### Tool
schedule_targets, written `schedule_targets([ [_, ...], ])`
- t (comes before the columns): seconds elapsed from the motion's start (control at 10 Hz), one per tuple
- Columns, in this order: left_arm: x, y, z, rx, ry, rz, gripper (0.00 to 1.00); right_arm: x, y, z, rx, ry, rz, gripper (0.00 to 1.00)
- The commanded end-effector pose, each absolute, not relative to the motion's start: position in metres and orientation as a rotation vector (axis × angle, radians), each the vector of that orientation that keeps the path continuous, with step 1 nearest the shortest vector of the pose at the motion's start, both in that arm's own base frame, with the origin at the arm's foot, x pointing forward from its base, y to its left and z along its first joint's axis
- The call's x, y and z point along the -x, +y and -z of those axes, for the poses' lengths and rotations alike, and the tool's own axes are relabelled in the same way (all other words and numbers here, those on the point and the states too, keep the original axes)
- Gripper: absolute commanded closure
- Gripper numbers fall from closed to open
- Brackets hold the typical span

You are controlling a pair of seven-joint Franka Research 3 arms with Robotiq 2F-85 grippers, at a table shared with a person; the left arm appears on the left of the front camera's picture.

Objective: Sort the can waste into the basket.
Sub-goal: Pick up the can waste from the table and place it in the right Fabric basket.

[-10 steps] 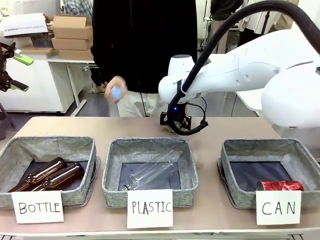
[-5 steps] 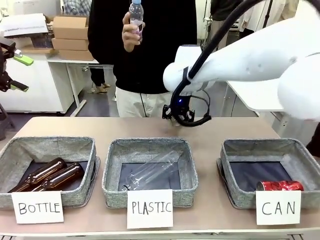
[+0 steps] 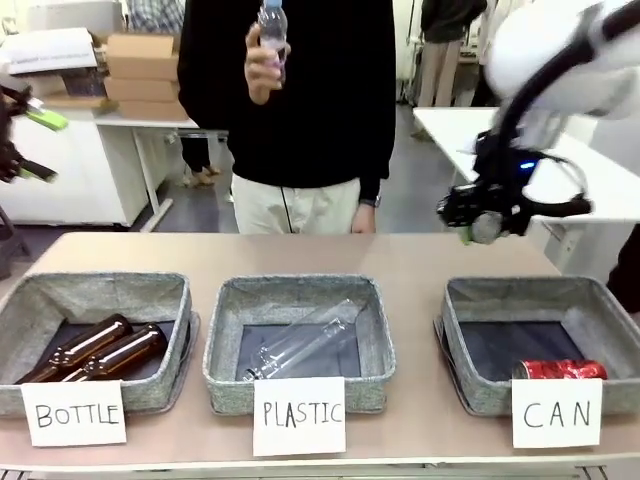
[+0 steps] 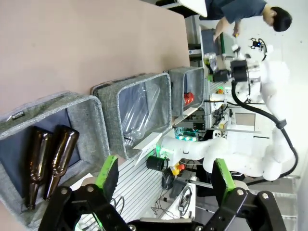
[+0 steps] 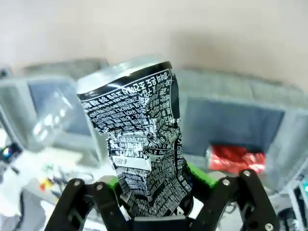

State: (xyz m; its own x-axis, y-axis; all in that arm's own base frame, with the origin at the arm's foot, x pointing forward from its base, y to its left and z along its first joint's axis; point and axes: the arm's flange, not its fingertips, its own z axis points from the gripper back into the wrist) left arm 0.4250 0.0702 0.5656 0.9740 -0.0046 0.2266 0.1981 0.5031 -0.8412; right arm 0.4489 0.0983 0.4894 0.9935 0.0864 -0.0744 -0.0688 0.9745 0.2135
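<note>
While the red can (image 3: 560,370) is already lying in the CAN basket (image 3: 470,330), the black can w/ white print (image 5: 139,130) is sitting crumpled betw. the right gripper (image 5: 159,192) fingers, clamped at its lower end. In the front view that gripper (image 3: 484,226) is hanging above the table just behind the basket's far left corner, not yet over it. Left gripper (image 4: 163,175) is idling, jaws apart, nothing in them. Judging by this: one can done, second approx. halfway; carrying over the basket and letting go are remaining.
</note>
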Motion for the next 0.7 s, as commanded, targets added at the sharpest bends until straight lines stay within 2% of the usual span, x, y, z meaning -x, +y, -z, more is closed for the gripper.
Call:
schedule_targets([
  [0.0,-0.422,0.071,-0.567,1.028,-0.199,0.124,0.0,-0.424,0.059,-0.46,-0.299,0.115,-0.195,1.0],
  [0.2,-0.422,0.071,-0.567,1.028,-0.199,0.124,0.0,-0.4,0.036,-0.441,-0.426,0.084,-0.237,1.0],
  [0.6,-0.422,0.071,-0.567,1.028,-0.199,0.124,0.0,-0.39,0.028,-0.434,-0.432,0.099,-0.201,1.0],
])
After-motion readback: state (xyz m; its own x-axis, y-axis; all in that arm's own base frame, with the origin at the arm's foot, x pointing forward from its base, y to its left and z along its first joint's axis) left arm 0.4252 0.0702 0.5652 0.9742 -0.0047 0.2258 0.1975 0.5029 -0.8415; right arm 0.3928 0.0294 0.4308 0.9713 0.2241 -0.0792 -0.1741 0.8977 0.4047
